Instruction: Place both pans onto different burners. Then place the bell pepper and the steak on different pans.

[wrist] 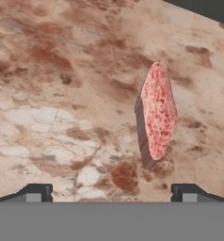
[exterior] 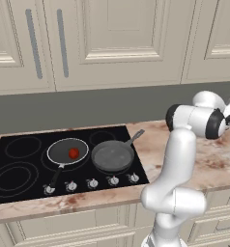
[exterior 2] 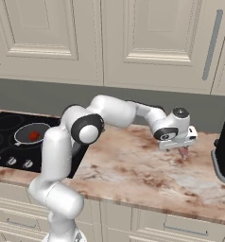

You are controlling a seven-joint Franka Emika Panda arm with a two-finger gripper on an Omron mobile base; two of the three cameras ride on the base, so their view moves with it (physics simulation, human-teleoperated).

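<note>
While the pincer (exterior 2: 182, 150) hangs with its tips spread apart just above the marbled surface (exterior 2: 133, 165), well to the right of the black cooktop (exterior: 20, 166), the steak (wrist: 157, 113) lies on that surface directly below it, ahead of the tips and untouched. On the cooktop, the shallow dark pan (exterior: 67, 151) holds the bell pepper (exterior: 74, 153), and the deeper grey pan (exterior: 112, 155) sits just beside it.

Pepper (exterior: 73, 153) in dark pan (exterior: 67, 151)
</note>
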